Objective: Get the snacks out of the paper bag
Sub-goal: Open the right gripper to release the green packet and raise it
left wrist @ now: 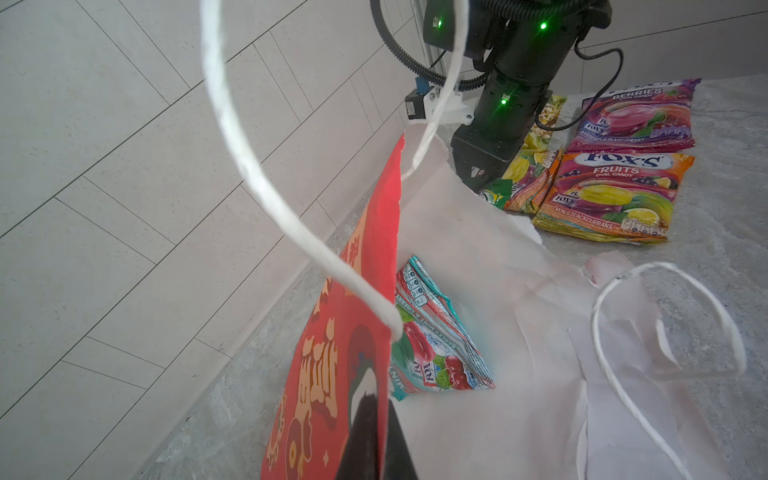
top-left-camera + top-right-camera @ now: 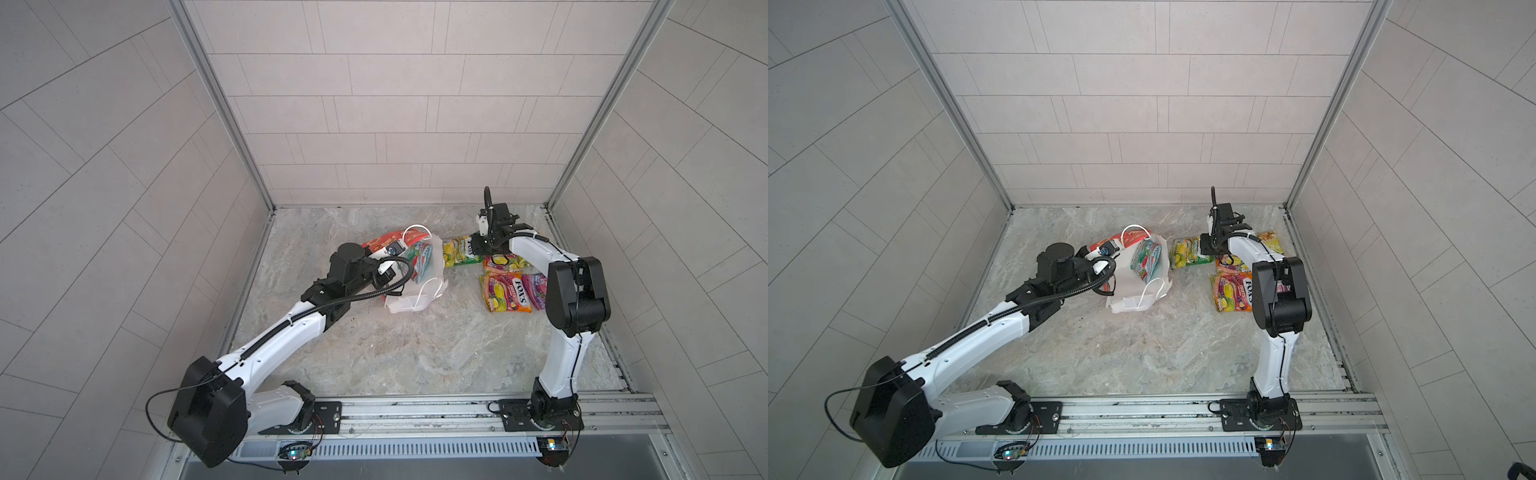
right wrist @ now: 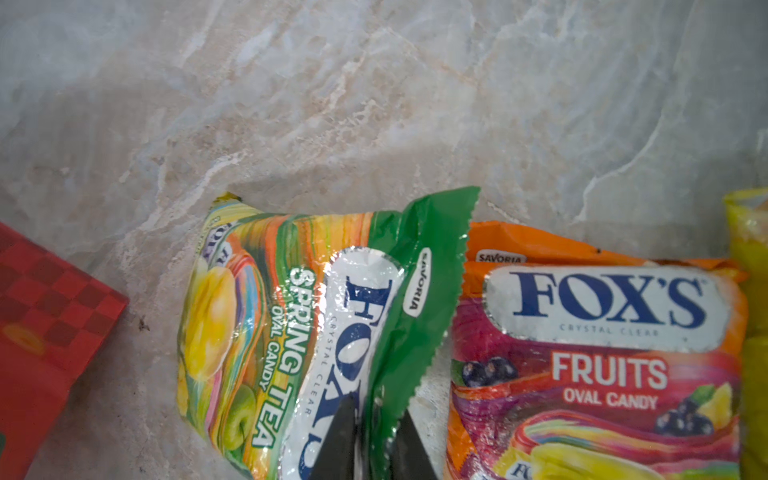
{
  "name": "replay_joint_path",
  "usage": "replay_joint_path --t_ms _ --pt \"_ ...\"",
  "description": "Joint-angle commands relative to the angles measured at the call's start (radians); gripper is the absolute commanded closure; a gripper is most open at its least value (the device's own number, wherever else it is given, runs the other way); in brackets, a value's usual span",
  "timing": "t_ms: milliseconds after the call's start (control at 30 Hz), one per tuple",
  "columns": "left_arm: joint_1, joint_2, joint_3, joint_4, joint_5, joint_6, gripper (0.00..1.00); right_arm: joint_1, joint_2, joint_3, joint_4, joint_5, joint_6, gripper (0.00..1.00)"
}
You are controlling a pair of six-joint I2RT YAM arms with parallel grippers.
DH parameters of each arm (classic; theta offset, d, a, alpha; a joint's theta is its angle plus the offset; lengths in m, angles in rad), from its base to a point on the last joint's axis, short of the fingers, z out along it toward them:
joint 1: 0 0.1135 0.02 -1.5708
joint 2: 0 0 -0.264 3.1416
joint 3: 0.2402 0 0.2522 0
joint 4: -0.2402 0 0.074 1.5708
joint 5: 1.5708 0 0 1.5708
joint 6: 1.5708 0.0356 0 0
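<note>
Left fingers, left wrist view: closed (image 1: 361,440) on the red wall of the small red paper gift bag (image 1: 376,232) with gold characters, one finger outside and one inside, holding that wall up.
Packet in the bag, same view: a teal glossy plastic packet (image 1: 432,345) sits inside on the white lining. It stands on edge, leaning on the red wall, one corner up.
Handling: probably light, slippery, crinkly film; the crimped end seam looks like the surest hold.
Right fingers, right wrist view: narrowly parted (image 3: 343,440) astride the serrated seam of a green "Spring Tea" plastic packet (image 3: 257,332); whether they pinch it I cannot tell.
Green packet, same view: tilted, its seam end raised off the marbled counter (image 3: 374,83), just beside an orange "Fruits" packet (image 3: 582,374).
Both top views: the teal packet (image 2: 422,259) (image 2: 1146,257) has its long axis running roughly far to near. The green packet (image 2: 455,249) (image 2: 1185,251) lies crosswise, seam end toward the right arm.
</note>
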Motion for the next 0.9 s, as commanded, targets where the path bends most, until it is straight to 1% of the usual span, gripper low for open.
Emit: replay_joint_path --t_ms 0,167,267,400,500,600,667,700,767,867 --pt "0.004 0.002 0.009 0.022 0.015 -0.001 1.00 0.001 0.016 0.025 -0.038 -0.004 -0.022 0.79" --pt "0.004 -0.001 0.009 0.019 0.012 0.000 1.00 0.000 0.013 0.054 -0.054 0.039 -0.009 0.77" --pt "0.004 -0.003 0.008 0.016 0.012 0.000 1.00 -0.002 0.004 0.083 -0.092 0.074 0.000 0.71" --pt "0.005 -0.001 0.011 0.016 0.016 -0.001 1.00 -0.002 -0.040 0.118 -0.126 0.104 0.002 0.63" --pt "0.004 0.000 0.014 0.015 0.022 -0.005 1.00 0.001 -0.084 0.157 -0.170 0.125 0.007 0.61" --pt "0.004 -0.003 0.016 0.009 0.021 -0.007 1.00 0.013 -0.159 0.166 -0.194 0.097 0.007 0.61" --pt "0.004 -0.004 0.019 0.003 0.023 -0.008 1.00 0.032 -0.243 0.123 -0.168 0.063 0.033 0.61" --pt "0.005 -0.004 0.019 0.002 0.021 -0.010 1.00 0.051 -0.300 0.074 -0.130 0.047 0.057 0.61" --pt "0.004 -0.003 0.021 0.000 0.022 -0.011 1.00 0.096 -0.429 -0.041 -0.011 0.017 0.093 0.63" --pt "0.004 -0.004 0.022 -0.007 0.018 -0.009 1.00 0.215 -0.632 -0.287 0.245 0.048 0.154 0.67"
